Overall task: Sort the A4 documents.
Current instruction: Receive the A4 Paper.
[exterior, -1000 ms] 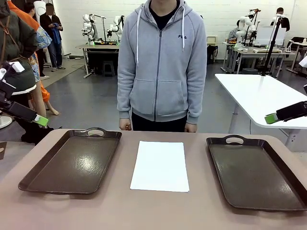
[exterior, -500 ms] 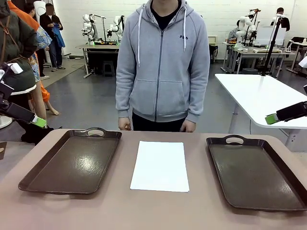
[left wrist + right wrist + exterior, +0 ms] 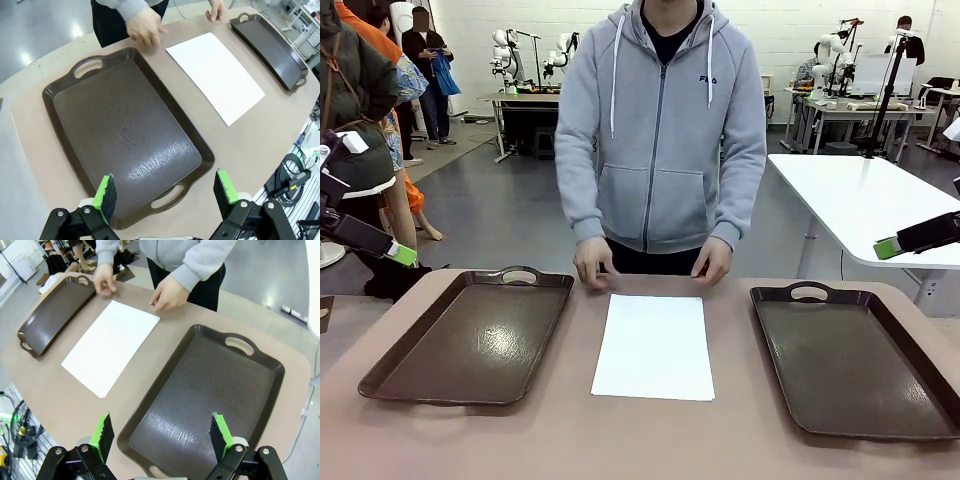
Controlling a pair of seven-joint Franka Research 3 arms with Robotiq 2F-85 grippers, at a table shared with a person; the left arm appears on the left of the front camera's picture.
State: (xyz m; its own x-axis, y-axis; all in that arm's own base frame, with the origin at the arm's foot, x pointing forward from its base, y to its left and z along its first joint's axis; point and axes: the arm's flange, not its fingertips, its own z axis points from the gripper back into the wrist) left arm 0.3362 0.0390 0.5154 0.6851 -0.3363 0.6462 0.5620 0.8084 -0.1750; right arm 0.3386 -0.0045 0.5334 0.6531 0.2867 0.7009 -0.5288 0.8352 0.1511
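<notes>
The A4 documents (image 3: 653, 346) lie as a white, blank-looking stack or sheet flat on the table (image 3: 650, 445), in the middle, with the short edges facing us and the person. We cannot tell how many sheets there are. The paper sits between two dark brown handled trays and touches neither. The left tray (image 3: 470, 340) is just beside its left long edge and the right tray (image 3: 850, 360) lies a little farther off on the other side. We see nothing lying in either tray.

At the far side stands a person in a grey zipped hoodie. Both hands are down at the table edge, just beyond the paper's far corners, one hand (image 3: 592, 262) nearer the left tray and the other hand (image 3: 712, 262) nearer the right tray. We cannot tell whether any finger touches the paper.

The left gripper (image 3: 165, 190) hangs raised at the table's left side, looking down on the left tray, its green pads spread wide with nothing between them. The right gripper (image 3: 160, 434) hangs raised at the right side above the right tray, its pads likewise wide apart and holding nothing. Both grippers are well apart from the paper.
</notes>
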